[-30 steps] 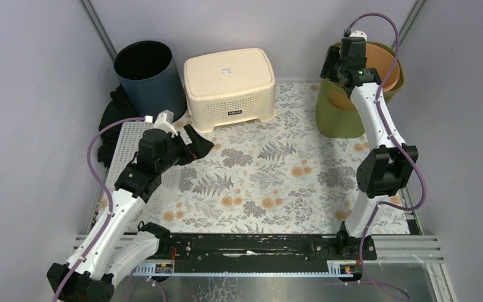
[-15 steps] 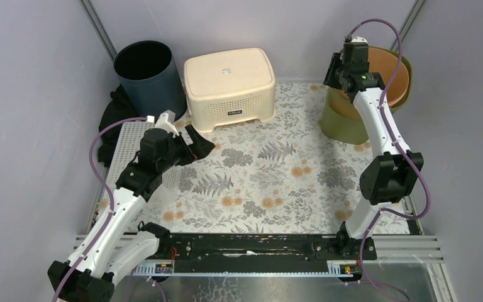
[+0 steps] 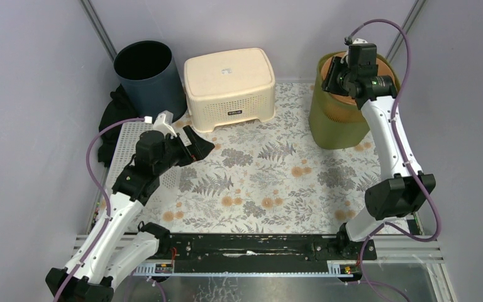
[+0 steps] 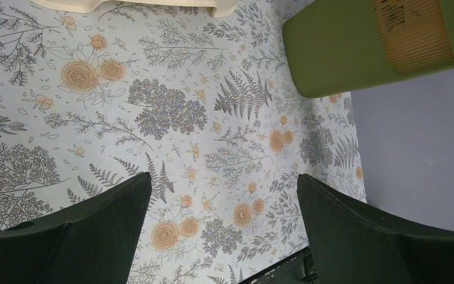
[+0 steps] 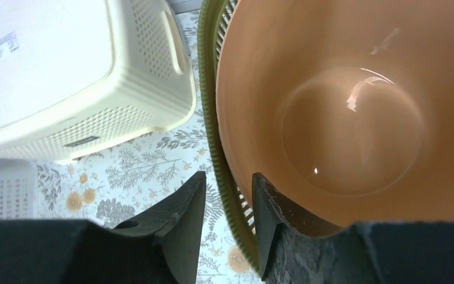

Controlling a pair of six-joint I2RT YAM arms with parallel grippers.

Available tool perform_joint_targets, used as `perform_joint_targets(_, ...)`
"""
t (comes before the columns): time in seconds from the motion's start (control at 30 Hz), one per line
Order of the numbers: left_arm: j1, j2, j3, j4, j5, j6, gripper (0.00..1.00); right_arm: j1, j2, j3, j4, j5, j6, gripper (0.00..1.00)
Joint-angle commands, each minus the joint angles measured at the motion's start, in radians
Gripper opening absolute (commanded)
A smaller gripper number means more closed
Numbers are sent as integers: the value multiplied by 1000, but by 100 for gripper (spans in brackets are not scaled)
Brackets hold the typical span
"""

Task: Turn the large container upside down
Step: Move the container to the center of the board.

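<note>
The large container [image 3: 333,123] is a ribbed olive-green bin with an orange liner [image 5: 343,118]. It stands upright, mouth up, at the back right of the floral mat. My right gripper [image 3: 338,72] is at its near-left rim. In the right wrist view the gripper [image 5: 228,174] straddles the green rim [image 5: 210,118], one finger outside and one inside the liner, closed narrowly on it. My left gripper [image 3: 201,141] is open and empty above the mat's left part. In its wrist view [image 4: 223,176] the green bin [image 4: 366,47] lies far ahead.
A cream perforated basket [image 3: 229,88] sits upside down at the back centre. A dark blue bin [image 3: 148,75] stands open at the back left, with black cloth [image 3: 110,116] beside it. A white perforated tray [image 3: 126,148] lies under my left arm. Walls close in on both sides.
The green bin was tilted, its mouth leaning right with my right gripper on the rim. It now stands upright and a little further left. My left arm has barely moved.
</note>
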Motion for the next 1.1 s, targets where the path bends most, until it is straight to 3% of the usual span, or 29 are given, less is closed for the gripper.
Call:
perform_joint_targets(0.0, -6, -7, 8, 6, 22, 3, 100, 81, -71, 6, -58, -41, 2, 41)
perform_joint_targets(0.53, -6, -19, -22, 21, 28, -6, 100, 290, -183, -136, -95, -67, -4, 42)
perform_joint_targets(0.83, -6, -25, -34, 26, 28, -11, 100, 346, -237, -160, -102, -128, -11, 42)
perform_joint_targets(1.07, -6, -25, -44, 38, 34, -19, 100, 347, -220, -160, -111, -66, -31, 46)
